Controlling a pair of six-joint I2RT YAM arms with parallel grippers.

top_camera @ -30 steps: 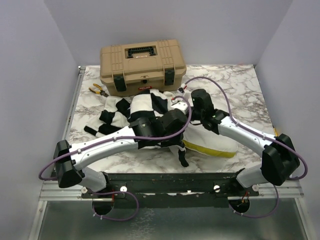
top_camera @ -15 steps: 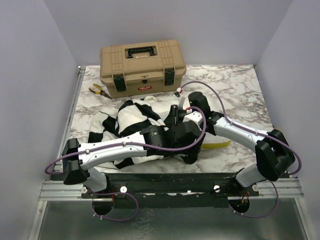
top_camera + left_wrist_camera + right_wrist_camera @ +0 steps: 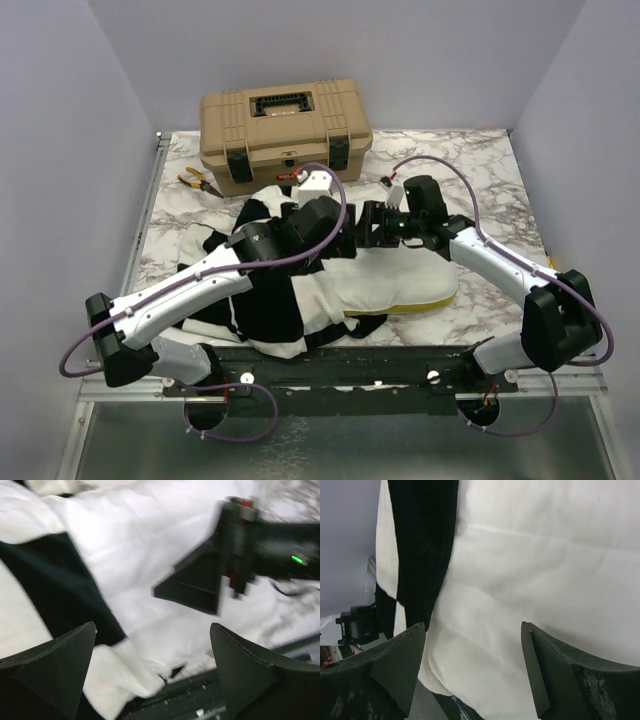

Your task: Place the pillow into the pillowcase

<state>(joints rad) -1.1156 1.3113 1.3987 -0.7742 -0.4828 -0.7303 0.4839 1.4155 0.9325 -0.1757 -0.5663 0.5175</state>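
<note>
A: Where the two arms meet above the counter (image 3: 480, 170), how do the pincers stand?

B: Left pincer (image 3: 345, 240): jaws wide apart, nothing between them. Its wrist view agrees. Both fingers (image 3: 55, 665) frame loose fabric and no grip is seen.

A: And the right?

B: Right pincer (image 3: 372, 225): jaws also apart, holding nothing. Its wrist view shows cloth beyond the tips. The two pincers face each other, near but not touching, over the far side of the bundle.

A: Pillow position?

B: Pillow (image 3: 400, 285) lies flat at near-centre of the counter, long axis left to right. Its right end, with the yellow edge, is exposed. Its left end is covered by the pillowcase (image 3: 265, 305).

A: How far inside?

B: Cannot tell from above. The checkered cloth wraps the left part and bunches toward the far left. A dark strip of it runs along the pillow's near edge. In both wrist views a black square lies against white fabric, and the left view is blurred.

A: Other items?

B: Tan toolbox (image 3: 285, 130) at the far edge, lid shut, just beyond the bundle. Pliers (image 3: 195, 180) lie on the counter just left of it.
</note>
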